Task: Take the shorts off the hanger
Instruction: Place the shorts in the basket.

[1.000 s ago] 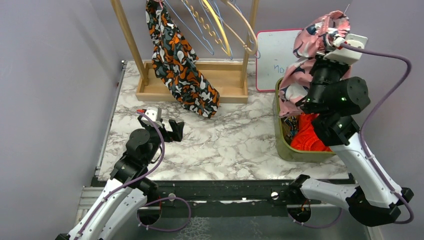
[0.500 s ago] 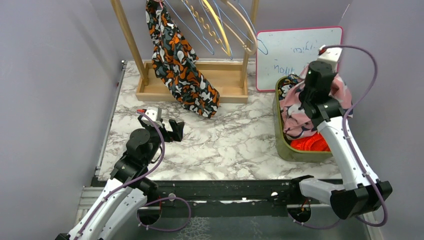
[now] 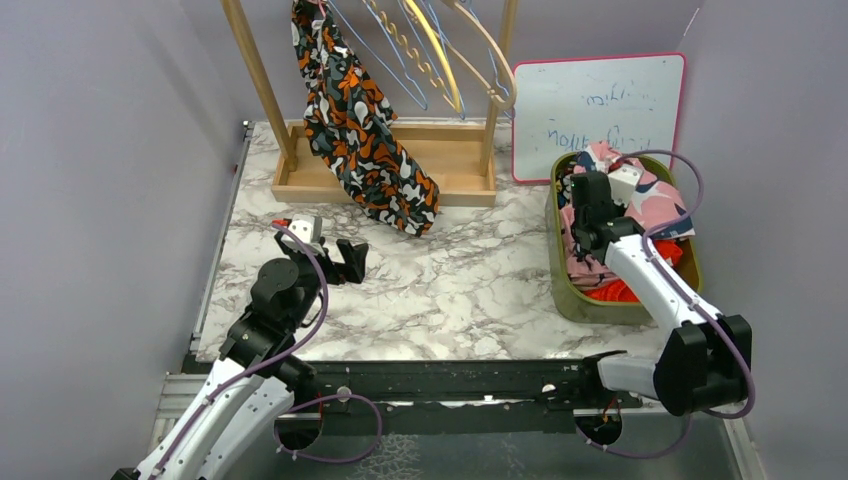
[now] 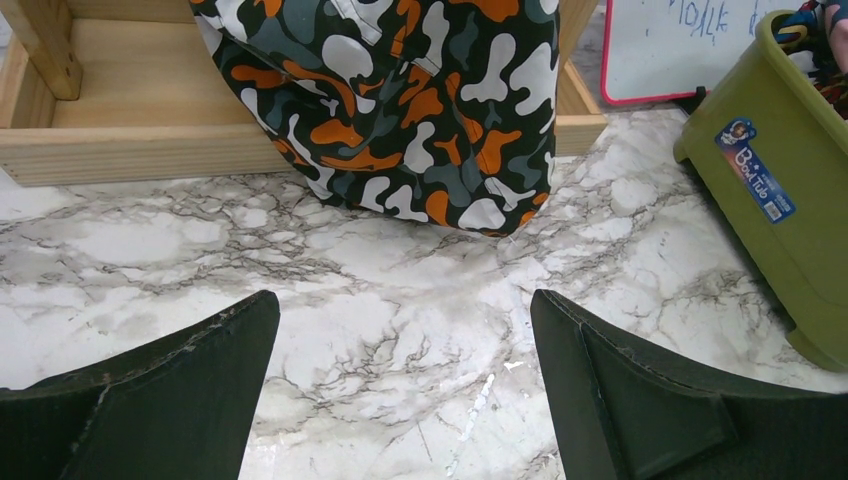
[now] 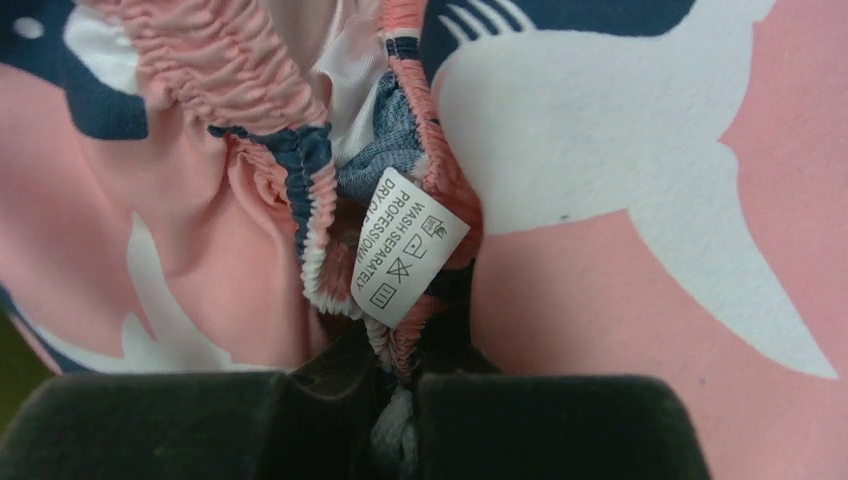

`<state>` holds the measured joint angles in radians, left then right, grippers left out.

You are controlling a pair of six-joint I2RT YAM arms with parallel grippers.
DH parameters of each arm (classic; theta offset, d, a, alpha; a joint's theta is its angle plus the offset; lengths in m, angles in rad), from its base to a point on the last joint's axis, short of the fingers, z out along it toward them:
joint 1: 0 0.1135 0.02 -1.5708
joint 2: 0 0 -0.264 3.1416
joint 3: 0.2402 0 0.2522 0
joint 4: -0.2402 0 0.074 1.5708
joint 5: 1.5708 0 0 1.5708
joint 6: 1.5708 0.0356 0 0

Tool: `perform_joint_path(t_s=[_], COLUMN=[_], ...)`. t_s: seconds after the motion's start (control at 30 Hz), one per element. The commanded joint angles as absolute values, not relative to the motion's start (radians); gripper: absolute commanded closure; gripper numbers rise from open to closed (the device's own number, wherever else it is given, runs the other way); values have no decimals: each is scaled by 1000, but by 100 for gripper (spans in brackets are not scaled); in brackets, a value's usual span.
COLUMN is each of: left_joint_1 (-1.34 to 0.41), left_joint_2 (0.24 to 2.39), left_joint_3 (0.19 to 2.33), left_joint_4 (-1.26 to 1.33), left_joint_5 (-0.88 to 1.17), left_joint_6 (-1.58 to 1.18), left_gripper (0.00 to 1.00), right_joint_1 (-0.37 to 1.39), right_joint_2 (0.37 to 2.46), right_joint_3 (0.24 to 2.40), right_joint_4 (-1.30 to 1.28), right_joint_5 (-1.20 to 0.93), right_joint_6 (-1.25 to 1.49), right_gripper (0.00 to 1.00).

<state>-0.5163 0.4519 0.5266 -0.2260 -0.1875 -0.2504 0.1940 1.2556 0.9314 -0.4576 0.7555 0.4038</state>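
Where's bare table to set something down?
Free: marble between the left gripper and the green bin, in front of the wooden rack base. Crowded: the bin, pink shorts heaped around the right gripper; blotch-print shorts spill over the rack base's front.

A white marble-patterned table (image 3: 470, 280) with grey veins lay beneath the left fingers (image 4: 160, 395). Straight ahead of them stood a pale wooden rack (image 3: 385, 185). Beyond the right fingertip, a pink-framed whiteboard (image 3: 600, 110) stood against plain lilac walls (image 3: 100, 200). Light was soft and even.
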Motion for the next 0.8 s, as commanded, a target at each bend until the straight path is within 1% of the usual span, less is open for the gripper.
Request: perform_joint_path(t_s=[0.0,0.07,0.1,0.13,0.17,0.23,0.27,0.3,0.37,0.47,0.57,0.77], left_joint_1=[-511,-511,-510,-511,-511,-511,-511,-511,-511,-511,-511,-511], left_joint_2=[437,438,438,439,439,441,442,442,442,439,440,457], left_joint_3=[544,545,544,545,543,545,546,545,546,545,545,547], left_joint_4=[-220,-220,-220,-220,-221,-221,-220,-221,-220,-220,-220,-221], left_joint_5=[-200,-199,-199,-199,-197,-196,-197,-196,-196,-199,-199,-187], left_joint_6=[-256,-255,-255,-255,-255,-255,-255,-255,-255,-255,-255,-255], left_gripper=[1,1,1,1,1,1,1,1,1,1,1,1], right_joint_1=[162,160,160,160,159,159,159,160,159,159,160,159], right_joint_2=[1286,1306,1308,1301,1289,1245,1213,1180,1114,1049,1034,1106], right_joint_3=[855,892,917,945,973,1030,1052,1068,1090,1133,1200,1304], right_joint_4=[-458,-517,-542,-562,-579,-609,-613,-600,-564,-549,-553,-452], right_joint_5=[764,755,762,770,776,792,791,774,715,627,612,572], right_joint_6=[504,538,541,532,513,488,478,450,386,324,298,237], right_gripper=[91,91,88,72,61,51,43,37,27,21,15,15])
